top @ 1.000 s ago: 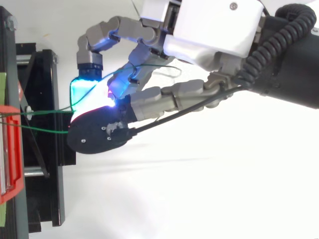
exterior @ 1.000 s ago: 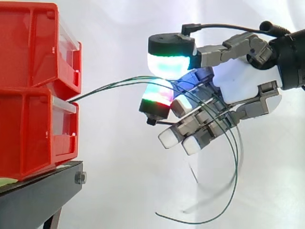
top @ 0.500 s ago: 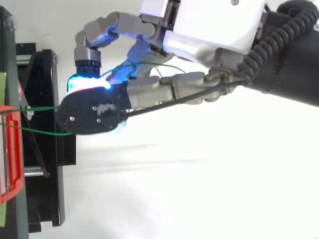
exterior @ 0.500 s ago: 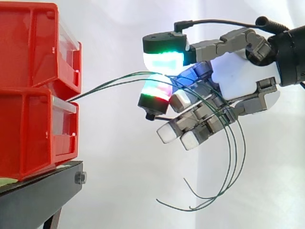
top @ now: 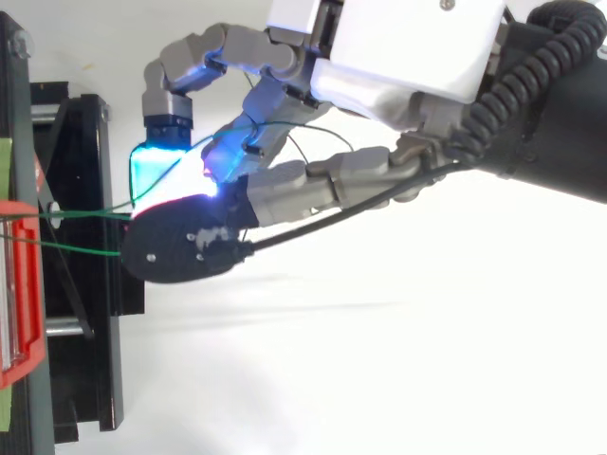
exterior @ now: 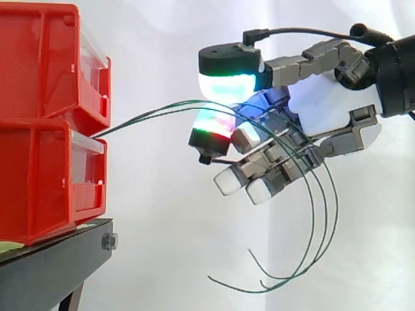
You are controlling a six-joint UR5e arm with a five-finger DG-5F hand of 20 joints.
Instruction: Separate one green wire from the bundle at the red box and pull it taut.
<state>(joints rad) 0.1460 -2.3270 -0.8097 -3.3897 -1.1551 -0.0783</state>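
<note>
The green wires (exterior: 149,115) are seen arcing slackly from the lower red box (exterior: 45,175) into the hand (exterior: 324,113), whose fingers (exterior: 228,183) are curled round several strands together, loose ends hanging below, so no single wire is judged separated or pulled taut yet.

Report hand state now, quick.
Hand: closed, fingers curled round the green wires that run from the red box.
</note>
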